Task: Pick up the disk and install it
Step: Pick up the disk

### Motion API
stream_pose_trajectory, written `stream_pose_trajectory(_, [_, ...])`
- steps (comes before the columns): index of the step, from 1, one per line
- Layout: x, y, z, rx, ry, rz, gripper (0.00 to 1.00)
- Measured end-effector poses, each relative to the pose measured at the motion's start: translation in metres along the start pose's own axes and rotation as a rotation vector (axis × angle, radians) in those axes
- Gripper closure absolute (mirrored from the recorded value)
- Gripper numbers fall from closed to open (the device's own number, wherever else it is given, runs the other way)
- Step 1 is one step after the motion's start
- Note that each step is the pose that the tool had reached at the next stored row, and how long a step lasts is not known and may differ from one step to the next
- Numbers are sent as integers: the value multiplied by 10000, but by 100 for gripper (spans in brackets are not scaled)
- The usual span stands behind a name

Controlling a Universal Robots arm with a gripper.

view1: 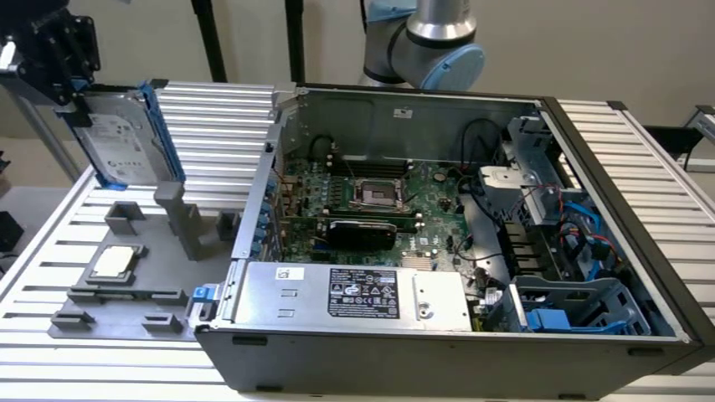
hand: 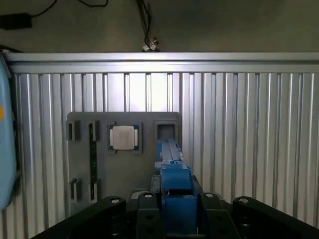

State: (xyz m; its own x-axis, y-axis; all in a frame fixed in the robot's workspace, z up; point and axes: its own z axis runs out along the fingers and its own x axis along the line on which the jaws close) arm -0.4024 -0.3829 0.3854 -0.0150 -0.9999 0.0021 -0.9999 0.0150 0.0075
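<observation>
We held the disk (view1: 120,138) in the half-closed gripper (view1: 76,94), hanging lengthwise straight below it over the grey tray (view1: 123,314), the open computer case (view1: 391,105) lying to the exterior view's right.

The disk (view1: 120,138) is silver-grey with a white label and a blue frame; the gripper (view1: 69,84) holding it is black. The computer case (view1: 447,360) is dark grey. Beside the case, the table (view1: 223,109) shows ribbed silver stripes. Inside the case, the motherboard (view1: 430,197) is green and the box (view1: 352,293) is grey with a black label.
</observation>
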Motion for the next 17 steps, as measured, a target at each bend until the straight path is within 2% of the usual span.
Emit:
stream_pose_trajectory(9, [-3, -405, -411, -32, -106, -10, 67])
stream_pose_trajectory(17, [26, -765, -776, -94, -148, -11, 67])
